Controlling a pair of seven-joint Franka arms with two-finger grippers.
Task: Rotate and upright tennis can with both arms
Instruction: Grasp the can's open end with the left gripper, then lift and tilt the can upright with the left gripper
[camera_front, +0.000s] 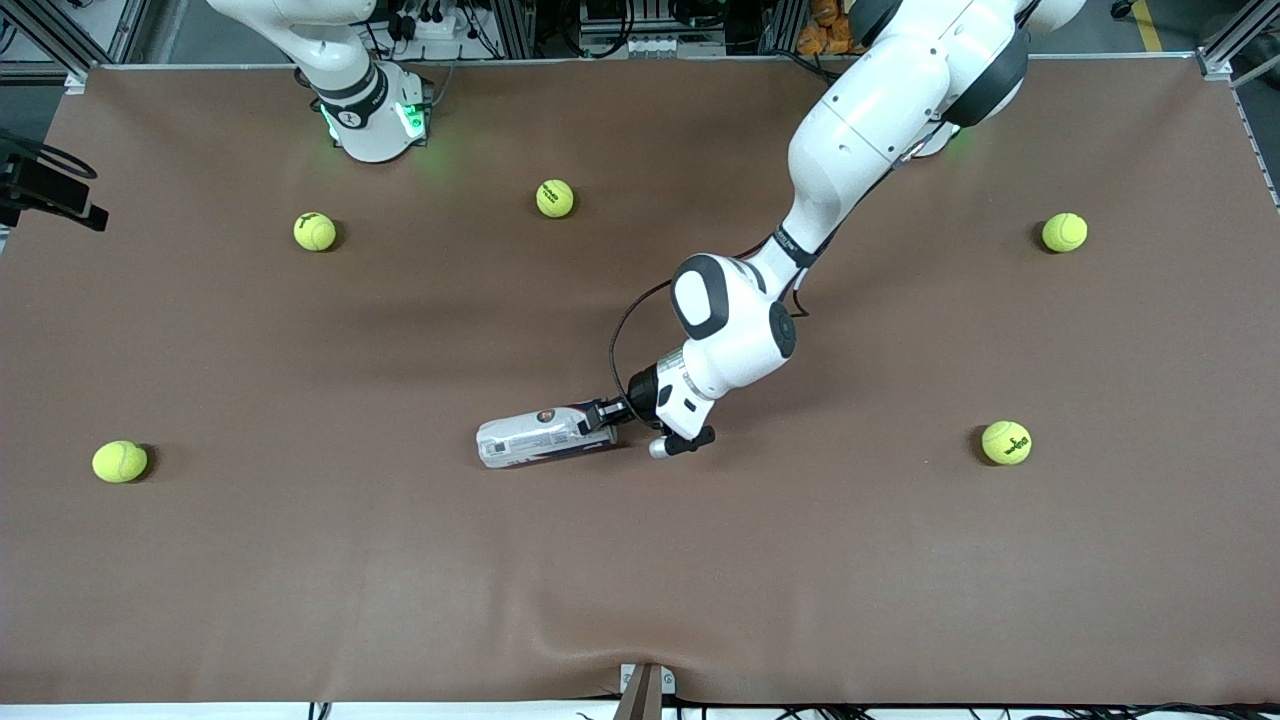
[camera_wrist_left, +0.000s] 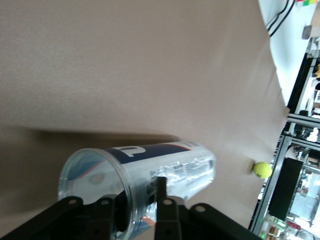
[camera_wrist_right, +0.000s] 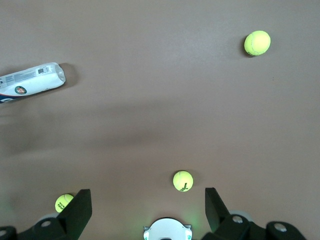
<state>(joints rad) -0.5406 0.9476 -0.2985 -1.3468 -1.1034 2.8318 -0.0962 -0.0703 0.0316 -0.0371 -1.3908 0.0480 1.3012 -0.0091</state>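
Counting five tennis balls scattered on worktop, all well apart from tennis can. I see can with open end raised mid-worktop, nothing blocking it. Left gripper clamped on can's open rim, one finger inside. Right gripper waits high, fingers spread, empty.

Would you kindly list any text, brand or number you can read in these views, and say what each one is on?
No text here can be read with confidence.
Tennis can: fine print and a round emblem on its label, too small to read.
Tennis can in the left wrist view: one large white character on the blue band, unclear; the print block is blurred.
Tennis ball: dark brand mark, illegible.
Tennis ball: dark print, illegible.
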